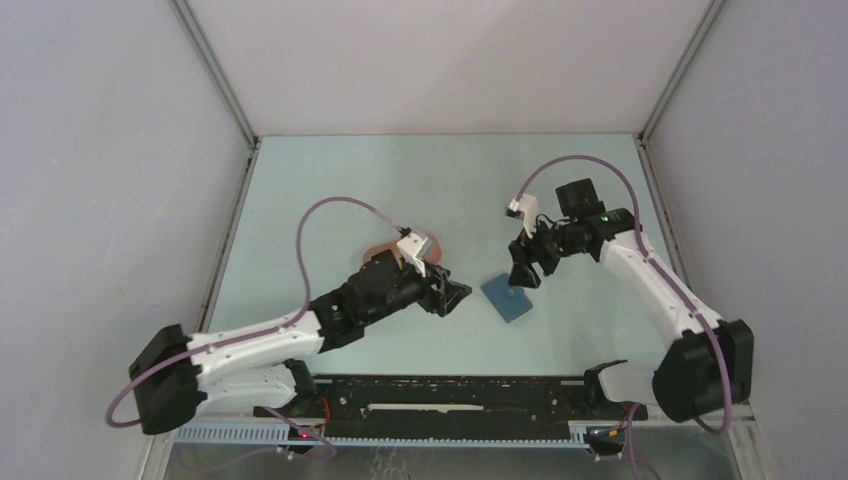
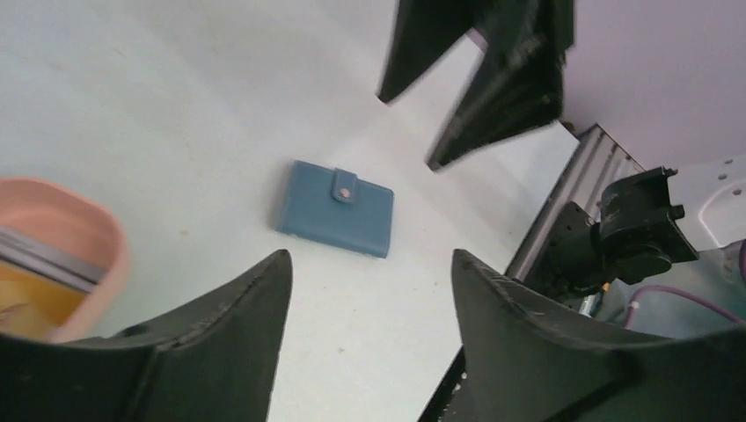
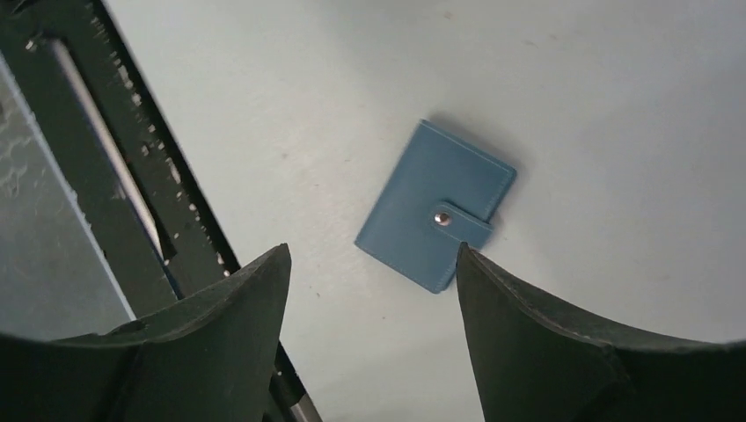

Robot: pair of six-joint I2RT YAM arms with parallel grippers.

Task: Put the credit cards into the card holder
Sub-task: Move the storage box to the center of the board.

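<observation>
The card holder [image 1: 508, 297] is a closed blue wallet with a snap tab, lying flat on the table between my two grippers; it also shows in the left wrist view [image 2: 335, 207] and the right wrist view [image 3: 437, 207]. My left gripper [image 1: 458, 293] is open and empty, just left of the holder. My right gripper [image 1: 524, 272] is open and empty, hovering above and just behind it. The credit cards lie in a pink tray [image 2: 84, 230]; a yellow-orange card [image 2: 26, 301] and a dark card edge [image 2: 40, 259] show there.
The pink tray [image 1: 377, 250] is mostly hidden behind my left arm in the top view. A black rail [image 1: 450, 398] runs along the near table edge. Grey walls enclose the table at the left, back and right.
</observation>
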